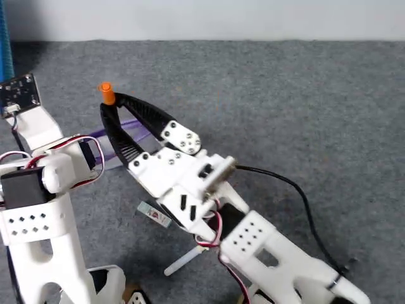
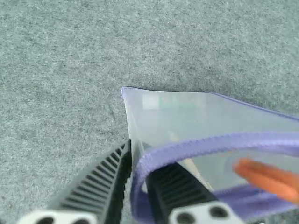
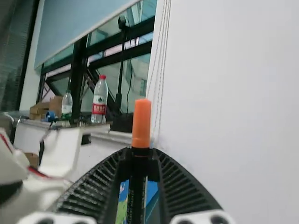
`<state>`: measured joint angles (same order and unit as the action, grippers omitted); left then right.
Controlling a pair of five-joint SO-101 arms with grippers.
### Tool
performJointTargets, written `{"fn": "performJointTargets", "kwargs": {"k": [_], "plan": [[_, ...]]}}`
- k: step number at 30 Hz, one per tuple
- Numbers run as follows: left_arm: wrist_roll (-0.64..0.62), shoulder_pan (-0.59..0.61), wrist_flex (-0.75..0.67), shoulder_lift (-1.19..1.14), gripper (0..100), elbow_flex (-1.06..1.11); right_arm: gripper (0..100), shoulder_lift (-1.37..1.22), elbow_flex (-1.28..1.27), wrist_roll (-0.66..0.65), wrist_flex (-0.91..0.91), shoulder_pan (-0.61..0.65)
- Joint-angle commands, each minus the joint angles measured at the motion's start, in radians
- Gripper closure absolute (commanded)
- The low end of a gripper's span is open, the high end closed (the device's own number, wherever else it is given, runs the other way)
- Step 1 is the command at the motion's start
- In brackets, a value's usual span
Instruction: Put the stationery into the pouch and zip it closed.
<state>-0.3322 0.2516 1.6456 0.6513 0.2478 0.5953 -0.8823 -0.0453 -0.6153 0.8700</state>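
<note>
A clear pouch (image 2: 196, 116) with a purple zip edge (image 2: 205, 145) is held up over grey carpet. My left gripper (image 2: 136, 154) is shut on the pouch's rim near one corner, one black finger (image 2: 100, 184) outside and the other inside. In the high view the pouch (image 1: 126, 134) is partly under my right gripper (image 1: 109, 106). That gripper is shut on a black pen with an orange cap (image 1: 106, 93), and its jaws are over the pouch. The cap (image 3: 141, 122) sticks out past the closed fingertips (image 3: 140, 151). Over the pouch's open mouth an orange shape (image 2: 268, 178) shows.
A small flat labelled item (image 1: 155, 214) and a white stick-like pen (image 1: 183, 259) lie on the carpet beside the right arm's base. The left arm's white body (image 1: 38, 215) stands at the left. Open carpet (image 1: 304, 101) stretches to the back and right.
</note>
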Motion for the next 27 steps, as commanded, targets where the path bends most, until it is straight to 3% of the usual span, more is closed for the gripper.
{"fn": "performJointTargets", "kwargs": {"k": [1, 7, 10, 15, 27], "plan": [[-0.014, -0.008, 0.003, -0.006, 99, -0.021, 99.1, -0.070, 0.021, -0.012, -0.068, -0.036], [-0.014, -0.008, 0.002, -0.006, 99, -0.021, 98.7, -0.107, -0.038, -0.014, -0.007, -0.041], [-0.014, -0.008, 0.002, -0.006, 99, -0.021, 90.1, -0.041, -0.066, -0.014, 0.124, -0.044], [-0.014, -0.005, 0.002, -0.006, 99, -0.021, 70.2, 0.166, -0.064, -0.005, 0.529, -0.045], [-0.014, -0.002, 0.006, -0.006, 99, -0.021, 70.1, 0.576, -0.068, 0.133, 1.395, -0.213]]}}
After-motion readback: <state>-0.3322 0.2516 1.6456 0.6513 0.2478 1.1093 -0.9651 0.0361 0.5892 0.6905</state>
